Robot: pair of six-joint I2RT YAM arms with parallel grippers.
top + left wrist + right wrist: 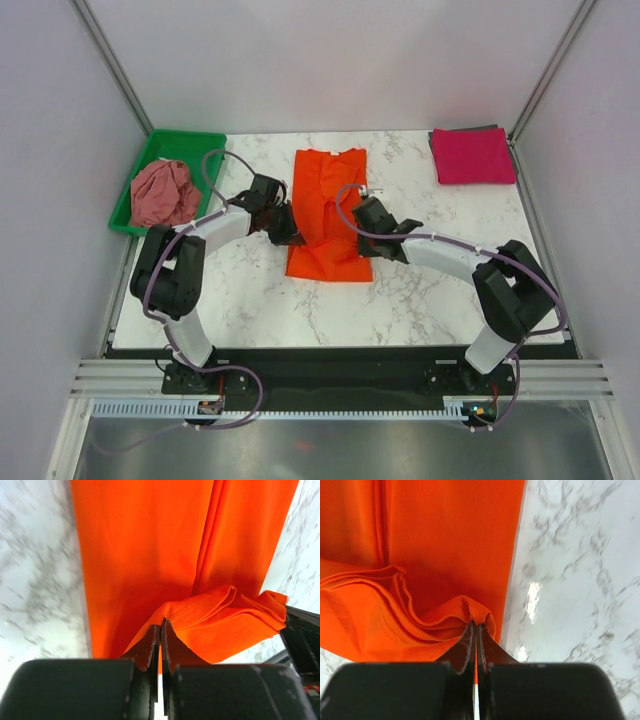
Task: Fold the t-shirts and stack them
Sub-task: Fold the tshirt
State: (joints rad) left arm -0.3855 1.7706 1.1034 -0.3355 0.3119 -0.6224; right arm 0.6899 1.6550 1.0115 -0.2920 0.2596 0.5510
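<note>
The bright orange cloth t-shirt [330, 200] lies in the middle of the white marble table [250, 300], closer to the far edge than the near one. It is a long, narrow strip with its neck at the far end, so its sides look folded in already.

The left gripper [161, 625] is pinched tight on the left side edge of the orange shirt. A little hump of cloth sticks up from between its two fingers. The right gripper [475, 625] does the same on the right side edge, with its fingers squeezed together on a small fold. Between the two grippers the cloth is bunched and wavy. Past them it lies flat and smooth on the table.

Why two grips, one on each side? Cloth is floppy. If only one side goes up, the other side sags and the fold comes out crooked. With both edges held at the same spot, the arms can lift together and lay one half over the other, so I think this step is the fold across the middle.

The magenta-pink cloth t-shirt [473, 156] sits in the far right corner of the table, folded into a neat square. That looks like the start of the stack, and I guess the orange one goes on top of it. The dusty rose cloth t-shirt [163, 192] is crumpled in the green plastic tray [190, 136] at the far left corner, not folded yet.

The tricky part is moving both arms evenly. If one pulls harder, the thin cloth could slip out of the fingers.
</note>
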